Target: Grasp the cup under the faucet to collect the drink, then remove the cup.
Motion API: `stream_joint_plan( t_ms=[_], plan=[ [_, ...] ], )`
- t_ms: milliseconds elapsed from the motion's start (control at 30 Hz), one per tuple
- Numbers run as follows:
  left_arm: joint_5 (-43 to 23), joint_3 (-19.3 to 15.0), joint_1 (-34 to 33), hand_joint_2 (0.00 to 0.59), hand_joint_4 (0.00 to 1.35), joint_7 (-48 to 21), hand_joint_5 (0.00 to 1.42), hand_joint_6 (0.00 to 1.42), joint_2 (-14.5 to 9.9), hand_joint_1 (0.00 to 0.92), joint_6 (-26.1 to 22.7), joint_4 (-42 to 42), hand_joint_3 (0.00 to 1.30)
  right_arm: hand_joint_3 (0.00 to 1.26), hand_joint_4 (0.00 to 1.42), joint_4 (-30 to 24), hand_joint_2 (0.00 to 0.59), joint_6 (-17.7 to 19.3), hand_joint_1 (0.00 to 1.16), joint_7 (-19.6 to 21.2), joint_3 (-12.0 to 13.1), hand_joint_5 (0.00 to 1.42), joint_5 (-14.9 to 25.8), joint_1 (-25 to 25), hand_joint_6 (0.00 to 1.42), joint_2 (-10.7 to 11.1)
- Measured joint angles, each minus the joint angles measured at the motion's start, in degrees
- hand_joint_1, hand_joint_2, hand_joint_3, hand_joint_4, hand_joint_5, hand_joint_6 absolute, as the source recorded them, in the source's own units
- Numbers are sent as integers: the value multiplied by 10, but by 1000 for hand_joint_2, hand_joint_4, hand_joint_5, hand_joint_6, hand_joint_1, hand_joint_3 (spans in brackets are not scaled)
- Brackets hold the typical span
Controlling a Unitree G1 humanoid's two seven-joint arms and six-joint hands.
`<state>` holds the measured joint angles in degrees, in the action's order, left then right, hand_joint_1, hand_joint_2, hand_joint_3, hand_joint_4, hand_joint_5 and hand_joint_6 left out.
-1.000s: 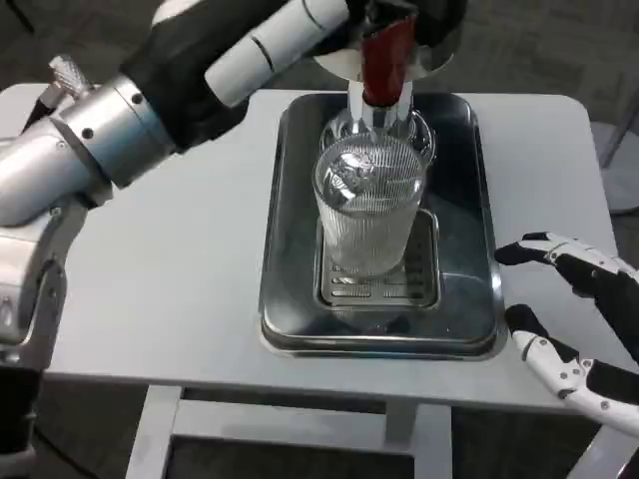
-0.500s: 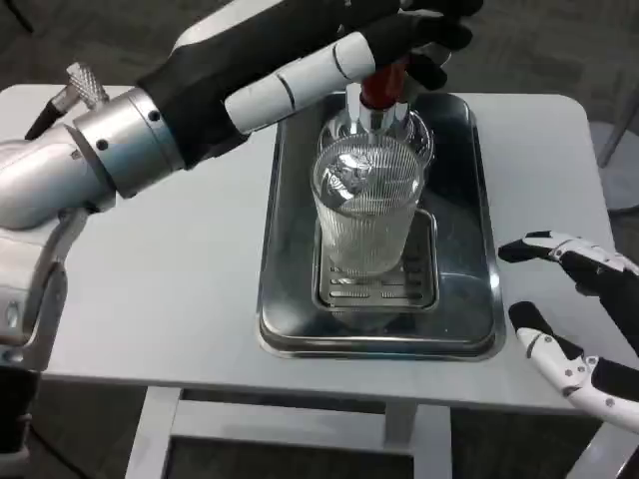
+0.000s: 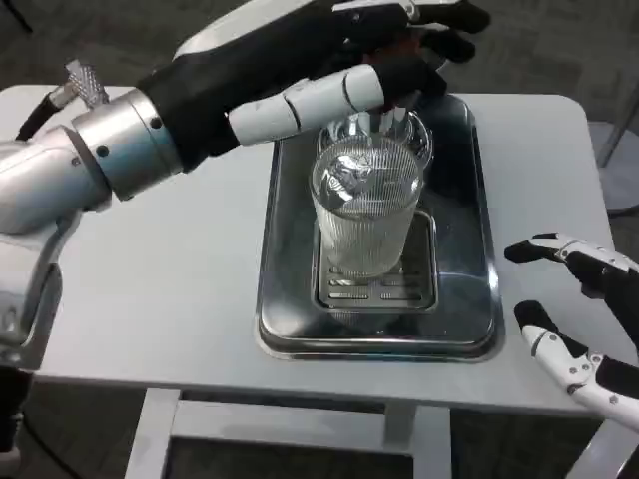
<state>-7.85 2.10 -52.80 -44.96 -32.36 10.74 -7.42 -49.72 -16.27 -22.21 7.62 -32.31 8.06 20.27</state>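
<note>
Head view: ribbed clear cup (image 3: 365,215) is seen upright on the slotted grate (image 3: 377,284) of a steel tray (image 3: 469,249), centred on the white table (image 3: 180,259). Left hand (image 3: 329,60) is stretched across the tray's far end above the cup, covering the faucet; whether anything is grasped cannot be told. Right hand (image 3: 574,319) is held off the tray's right edge, fingers (image 3: 539,246) spread, nothing held.

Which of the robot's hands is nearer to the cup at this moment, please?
The left hand: it reaches over the tray just above and behind the cup. The right hand waits off the tray's right edge, well apart from the cup.
</note>
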Motion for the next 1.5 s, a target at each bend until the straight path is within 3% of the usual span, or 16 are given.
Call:
stream_joint_plan(
  t_ms=[367, 800, 967, 1133, 1267, 1500],
  plan=[
    [47, 15, -2, 141, 208, 8, 290, 354, -14, 0, 57, -4, 192, 282, 153, 0, 507, -8, 452, 0, -4, 121, 0, -3, 251, 0],
    [82, 30, -5, 140, 198, 20, 276, 328, -24, 0, 89, -5, 182, 279, 159, 0, 507, -14, 449, 0, -6, 122, 1, -5, 251, 0],
    [87, 34, -5, 140, 198, 28, 274, 327, -28, 0, 95, -2, 176, 218, 144, -1, 496, -25, 438, 0, -6, 122, 9, -7, 262, -2],
    [87, 36, -5, 138, 197, 30, 273, 327, -33, 0, 96, 0, 174, 49, 81, -2, 401, -39, 445, 0, 8, 132, 46, -11, 310, -12],
    [87, 36, -5, 138, 190, 31, 273, 327, -35, 0, 96, 1, 173, 0, 65, 2, 319, -42, 501, 3, 28, 157, 107, -19, 331, -26],
    [87, 37, -5, 138, 186, 31, 265, 327, -36, 0, 95, 2, 173, 0, 58, 24, 275, -40, 570, 21, 36, 151, 169, -34, 338, -36]
  ],
)
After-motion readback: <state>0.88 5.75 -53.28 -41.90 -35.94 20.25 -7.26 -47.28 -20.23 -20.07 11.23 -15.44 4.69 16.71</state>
